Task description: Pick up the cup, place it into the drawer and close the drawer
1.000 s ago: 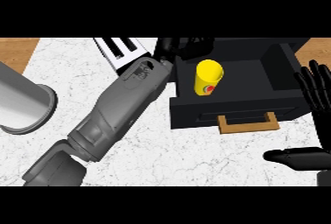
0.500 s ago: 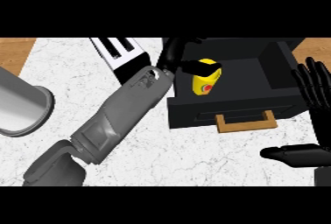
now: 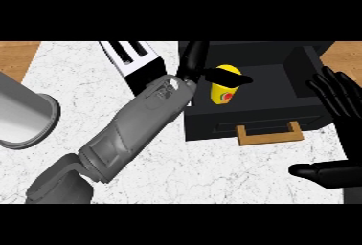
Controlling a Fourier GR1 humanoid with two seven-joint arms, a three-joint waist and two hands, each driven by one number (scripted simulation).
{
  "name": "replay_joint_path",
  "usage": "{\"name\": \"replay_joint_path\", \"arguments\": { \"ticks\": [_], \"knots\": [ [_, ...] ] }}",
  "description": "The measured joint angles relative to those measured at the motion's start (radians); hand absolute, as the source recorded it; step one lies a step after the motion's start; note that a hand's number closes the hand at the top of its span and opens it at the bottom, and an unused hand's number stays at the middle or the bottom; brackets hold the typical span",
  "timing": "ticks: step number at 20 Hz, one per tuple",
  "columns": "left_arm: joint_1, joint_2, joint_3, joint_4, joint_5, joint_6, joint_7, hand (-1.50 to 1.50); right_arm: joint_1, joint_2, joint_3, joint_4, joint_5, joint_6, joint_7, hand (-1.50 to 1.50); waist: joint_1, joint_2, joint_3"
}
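Inside the open black drawer (image 3: 297,103) I've got my left hand (image 3: 205,67) over the yellow cup (image 3: 225,91), right hand (image 3: 338,95) resting open; only closing remains.

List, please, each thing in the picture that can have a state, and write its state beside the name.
drawer: open, the cup is inside it
cup: in the drawer, tilted, the left hand is over it
left hand: empty, over the cup
right hand: open, fingers up, resting at the right edge
toaster: slots empty
grey pot: on the counter at the left, apart from both hands
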Motion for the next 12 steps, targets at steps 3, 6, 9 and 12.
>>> {"name": "replay_joint_path", "arguments": {
  "ticks": [3,6,9,12],
  "knots": [
    [-0.004,0.000,0.010,-0.037,0.031,0.015,-0.022,-1.50,0.005,-0.014,0.009,-0.032,-0.026,0.026,0.024,1.50,0.014,-0.004,0.000],
    [-0.008,0.000,0.031,-0.052,0.042,0.022,-0.033,-1.50,0.034,-0.055,0.002,-0.052,-0.015,0.072,0.010,1.50,0.032,-0.009,-0.001],
    [-0.010,0.018,0.067,-0.068,0.050,0.006,-0.026,-1.50,0.068,-0.085,0.028,-0.097,0.042,0.098,0.014,1.50,0.051,-0.013,-0.001],
    [-0.007,0.041,0.102,-0.097,0.056,0.003,0.001,-1.50,0.104,-0.105,0.054,-0.147,0.095,0.112,0.037,1.50,0.063,-0.017,-0.001]
  ]
}}
